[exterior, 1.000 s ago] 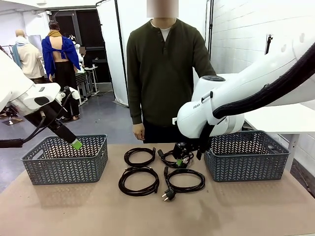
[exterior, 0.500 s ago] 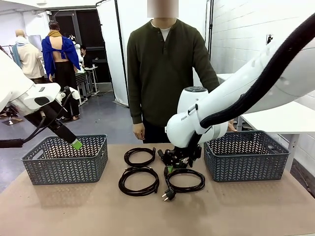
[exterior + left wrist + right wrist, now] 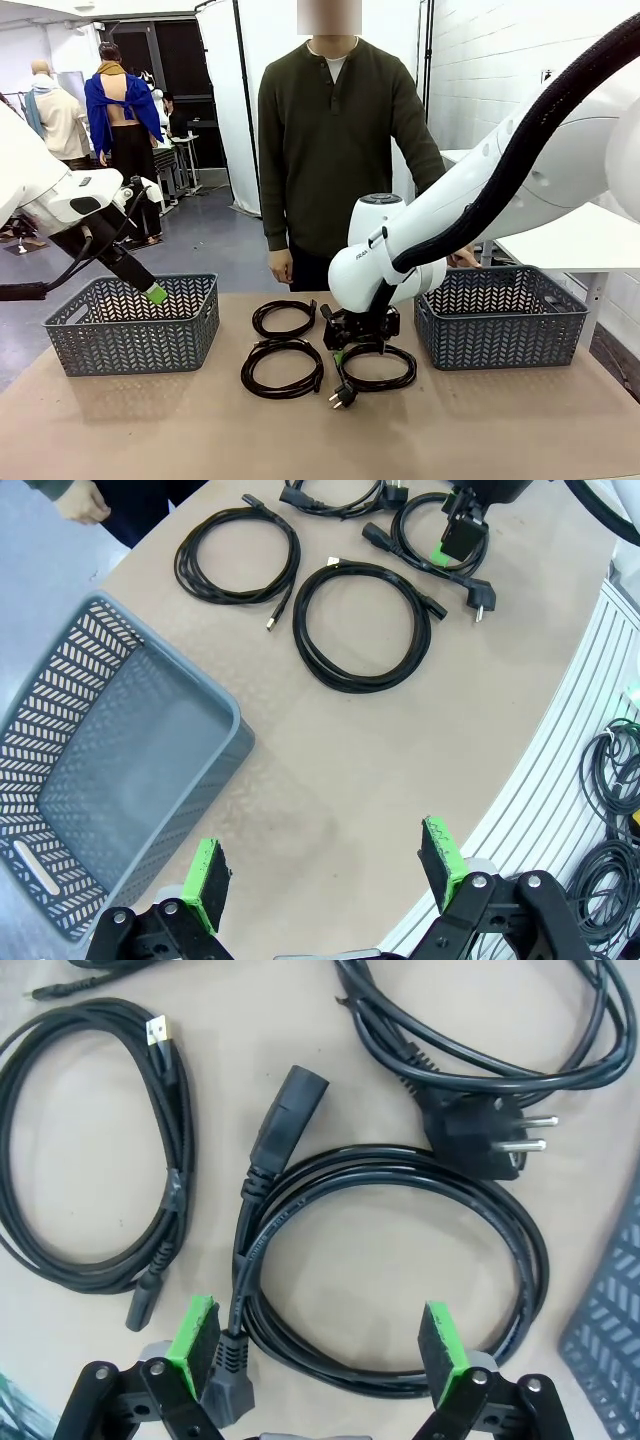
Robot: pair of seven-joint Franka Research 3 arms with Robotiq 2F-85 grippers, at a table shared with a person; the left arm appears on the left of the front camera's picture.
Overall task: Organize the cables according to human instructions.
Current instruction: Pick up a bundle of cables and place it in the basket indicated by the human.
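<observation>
Four black coiled cables lie on the table in front of the human (image 3: pixel 335 150). In the front view they are a far left coil (image 3: pixel 284 318), a near left coil (image 3: pixel 282 367), a near right coil (image 3: pixel 378 367) ending in a chunky plug (image 3: pixel 342 397), and a far right coil partly hidden behind my right arm. My right gripper (image 3: pixel 345 350) hangs open just over the near right coil (image 3: pixel 390 1270), with its fingers (image 3: pixel 195 1330) standing either side of the loop. Over the left basket (image 3: pixel 130 325) my left gripper (image 3: pixel 155 293) is open and holds nothing.
A second grey basket (image 3: pixel 500 320) stands at the table's right, and its corner (image 3: pixel 610 1330) is close to my right gripper. Between the left basket (image 3: pixel 100 780) and the table's near edge there is bare tabletop. The human's hand (image 3: pixel 282 268) hangs at the far edge.
My right arm has swung left and towards the near side, from over the far right coil to over the near right coil. The left arm and the cables have not moved.
</observation>
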